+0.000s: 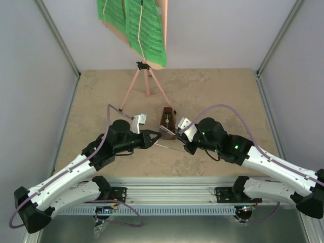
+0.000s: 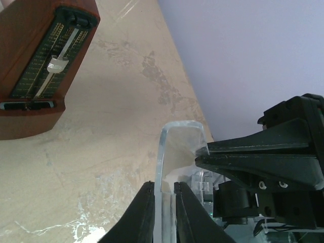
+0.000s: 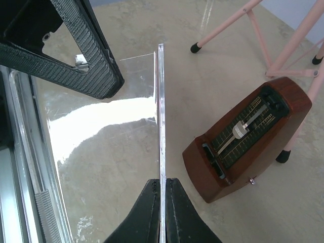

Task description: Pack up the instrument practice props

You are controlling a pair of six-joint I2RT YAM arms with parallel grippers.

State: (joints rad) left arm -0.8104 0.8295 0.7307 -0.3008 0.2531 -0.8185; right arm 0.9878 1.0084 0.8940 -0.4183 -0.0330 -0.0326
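Note:
The pink music stand [image 1: 147, 83] is upright at the back of the table, its green sheet-music pages [image 1: 136, 25] up on the desk. In front of its legs [image 3: 228, 23] sits the small brown metronome [image 1: 167, 117] [image 3: 243, 136] [image 2: 30, 101]. Just in front of the metronome, a clear plastic bag [image 1: 169, 146] [image 3: 160, 101] [image 2: 177, 147] hangs between the two arms. My left gripper [image 1: 156, 135] [image 2: 164, 190] is shut on one edge of it. My right gripper [image 1: 179, 137] [image 3: 162, 185] is shut on the opposite edge. The bag holds nothing that I can see.
The beige tabletop [image 1: 217, 101] is walled by grey panels at the left, right and back. An aluminium rail [image 1: 172, 190] carrying the arm bases runs along the near edge. The stand's tripod legs spread behind the metronome.

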